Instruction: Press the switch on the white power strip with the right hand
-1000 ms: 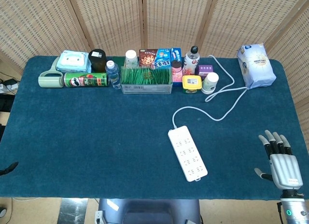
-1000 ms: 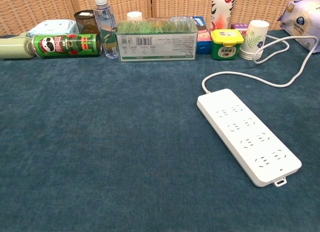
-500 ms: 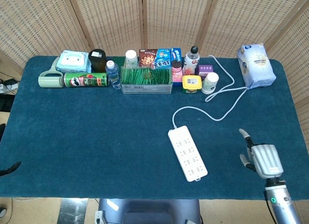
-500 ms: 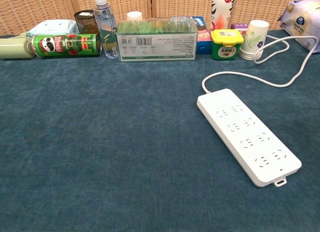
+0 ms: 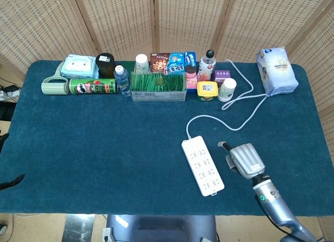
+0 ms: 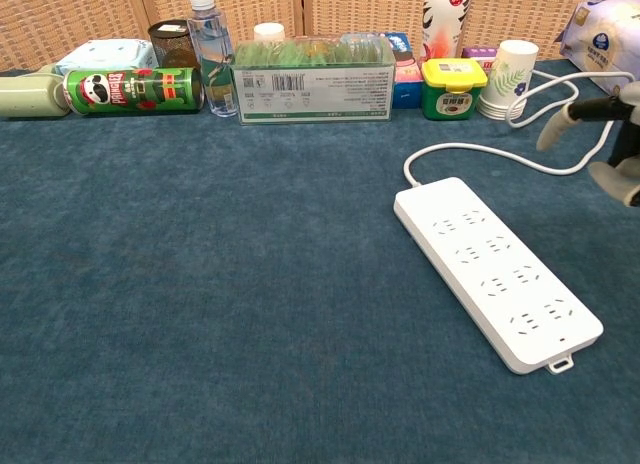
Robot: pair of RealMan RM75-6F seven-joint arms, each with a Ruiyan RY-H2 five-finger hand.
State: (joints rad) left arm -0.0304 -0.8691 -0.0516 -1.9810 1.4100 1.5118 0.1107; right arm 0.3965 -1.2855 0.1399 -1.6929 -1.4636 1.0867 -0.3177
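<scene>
The white power strip (image 5: 202, 165) lies slanted on the blue cloth, its cord (image 5: 245, 110) running toward the back right. In the chest view the power strip (image 6: 495, 269) shows a small tab and a red dot at its near end. My right hand (image 5: 242, 158) hovers just right of the strip's middle, apart from it and back side up. Most of its fingers are curled under, and one fingertip (image 5: 221, 144) pokes toward the strip. The chest view catches only the right hand (image 6: 610, 144) at the right edge, holding nothing. A dark sliver at the left edge may be my left hand (image 5: 10, 182).
Along the back stand a Pringles can (image 5: 93, 86), a water bottle (image 5: 121, 79), a clear box of green items (image 5: 158, 85), a yellow jar (image 5: 207, 89), a paper cup (image 5: 227, 89) and a tissue pack (image 5: 276, 70). The table's front edge lies just below the strip.
My right hand has swung left from the table's right front corner to just beside the strip, its spread fingers curling in. It now shows in the chest view.
</scene>
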